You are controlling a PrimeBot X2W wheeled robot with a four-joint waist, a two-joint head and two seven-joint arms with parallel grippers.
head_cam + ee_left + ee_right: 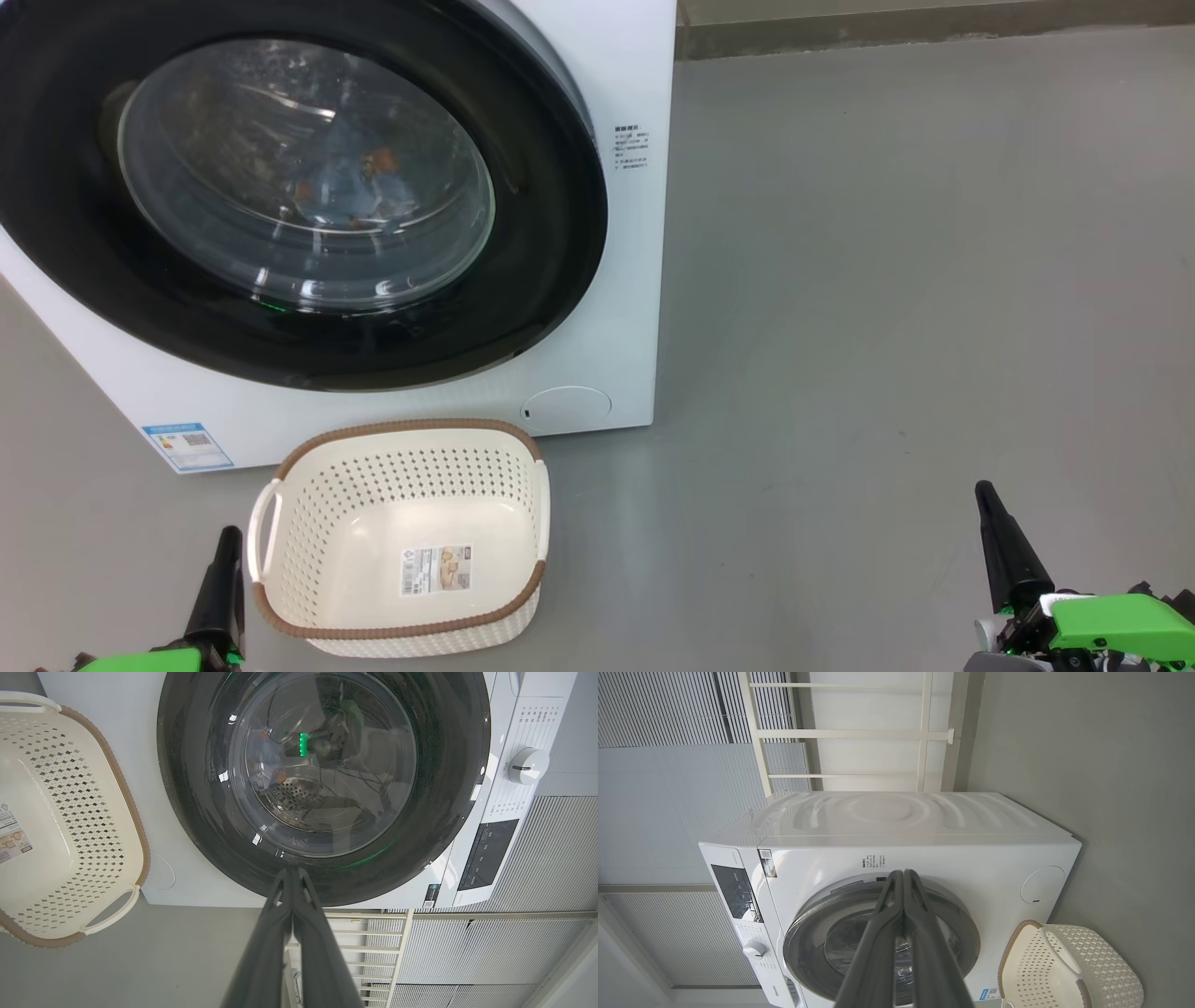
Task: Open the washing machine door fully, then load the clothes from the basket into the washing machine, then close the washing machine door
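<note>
Head view checked. Found washing machine door (308,187) seated against the washing machine (625,280) front; latch engagement not verifiable. Noted light-blue clothes (373,182) behind the glass, inside the washing machine. Basket (411,434) bare, on the floor just in front of the washing machine, below the door and beside the round service flap (565,408). Recorded left gripper (292,875) and right gripper (903,877) with fingers pressed together on nothing, both back from the washing machine. Risks judged: unlatched door swinging out; basket knocked by an arm reaching forward.
</note>
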